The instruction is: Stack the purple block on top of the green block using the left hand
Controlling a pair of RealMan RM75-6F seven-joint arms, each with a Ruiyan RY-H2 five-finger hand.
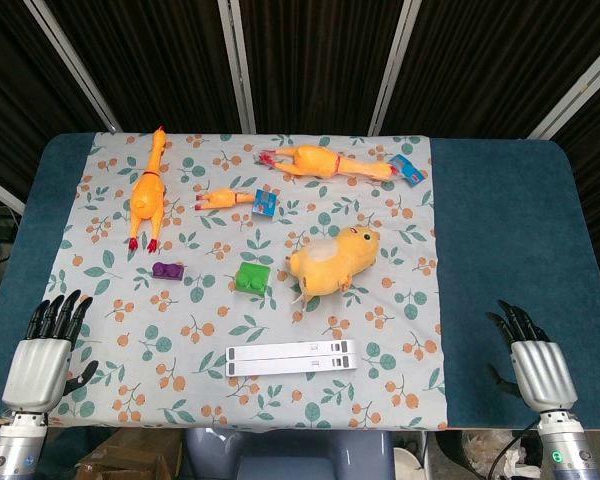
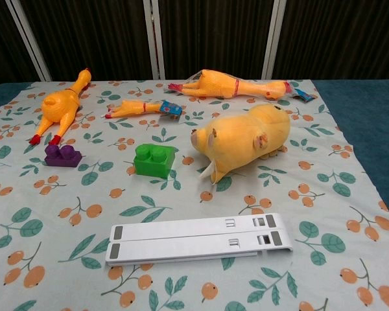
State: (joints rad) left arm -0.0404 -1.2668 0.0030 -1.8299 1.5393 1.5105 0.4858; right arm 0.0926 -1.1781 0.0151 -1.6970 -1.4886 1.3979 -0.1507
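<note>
Dark curtains back a blue table [image 1: 500, 240] spread with a leaf-print cloth [image 1: 180, 330]. At the near left corner the left hand [image 1: 42, 355] rests empty, fingers apart. On the cloth, the purple block [image 1: 167, 270] sits near the green block [image 1: 251, 277], apart. Beside that lies a yellow plush pig [image 1: 332, 260]. At the near right, the right hand [image 1: 535, 360] is empty, fingers spread.

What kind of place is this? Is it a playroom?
Probably a robot practice table, not a playroom: robot hands, left and right, wait at a blue table with a leaf-print cloth and dark curtains behind.
</note>
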